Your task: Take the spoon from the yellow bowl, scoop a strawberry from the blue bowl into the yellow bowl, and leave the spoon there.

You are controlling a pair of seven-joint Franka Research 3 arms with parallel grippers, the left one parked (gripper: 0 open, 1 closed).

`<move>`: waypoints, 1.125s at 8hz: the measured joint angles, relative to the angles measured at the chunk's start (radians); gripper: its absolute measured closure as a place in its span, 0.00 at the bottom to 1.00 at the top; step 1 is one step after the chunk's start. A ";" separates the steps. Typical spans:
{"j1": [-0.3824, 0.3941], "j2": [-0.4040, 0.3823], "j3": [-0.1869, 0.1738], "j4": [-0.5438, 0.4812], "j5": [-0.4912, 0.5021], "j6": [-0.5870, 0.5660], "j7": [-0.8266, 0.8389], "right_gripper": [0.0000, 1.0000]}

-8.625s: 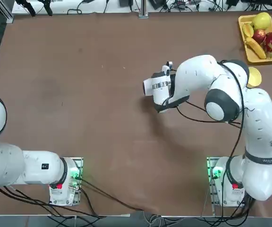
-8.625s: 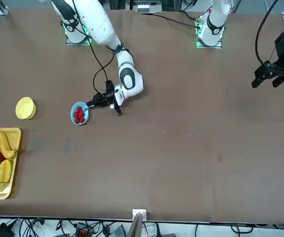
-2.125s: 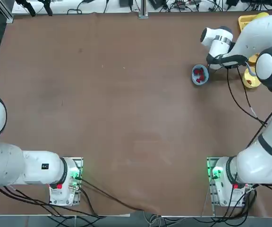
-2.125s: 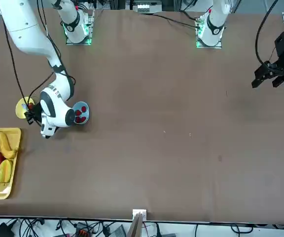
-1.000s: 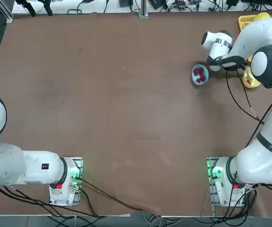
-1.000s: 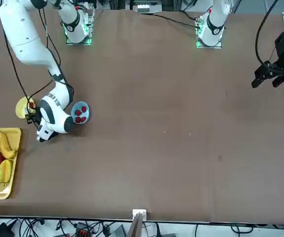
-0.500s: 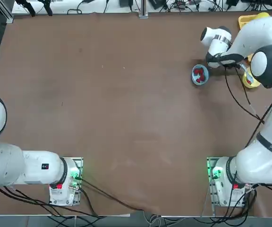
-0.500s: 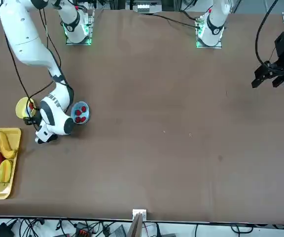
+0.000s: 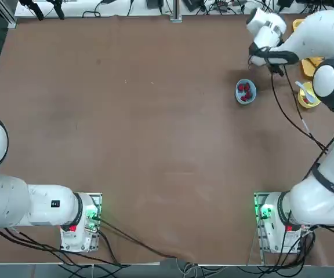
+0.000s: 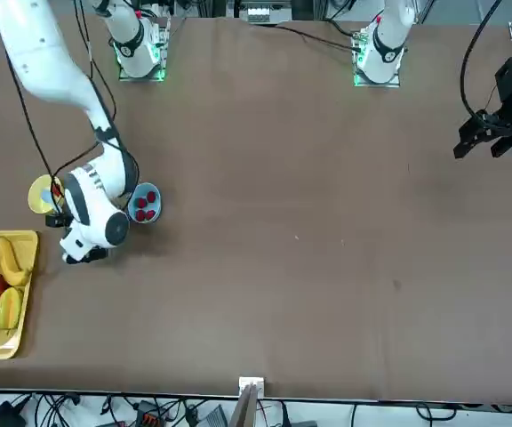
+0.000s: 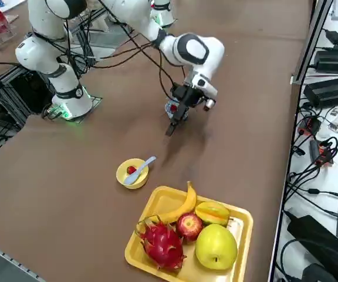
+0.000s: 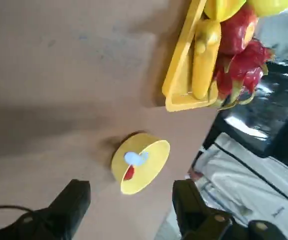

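One strawberry (image 11: 131,170) lying in yellow bowl (image 11: 122,173), spoon (image 11: 135,175) resting there too, handle leaning out over rim. Right gripper (image 12: 131,200) hovering clear of yellow bowl, fingers standing spread, holding nothing. Blue bowl (image 9: 238,97) sitting near yellow bowl, several strawberries (image 9: 247,91) remaining inside. Yellow tray (image 11: 248,235) holding banana (image 11: 181,212), apple (image 11: 189,225), dragon fruit (image 11: 163,245), more fruit.

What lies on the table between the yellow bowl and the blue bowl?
In the top view, the right arm's black cable shows between the yellow bowl and the blue bowl.
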State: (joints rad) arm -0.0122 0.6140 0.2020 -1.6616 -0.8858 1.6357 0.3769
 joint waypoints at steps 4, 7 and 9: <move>-0.002 -0.140 0.002 0.156 0.239 -0.114 -0.206 0.00; -0.037 -0.222 -0.009 0.254 0.396 -0.162 -0.318 0.00; -0.134 -0.278 -0.012 0.283 0.610 -0.164 -0.378 0.00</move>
State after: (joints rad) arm -0.1462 0.3359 0.1896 -1.3789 -0.2760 1.4719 -0.0014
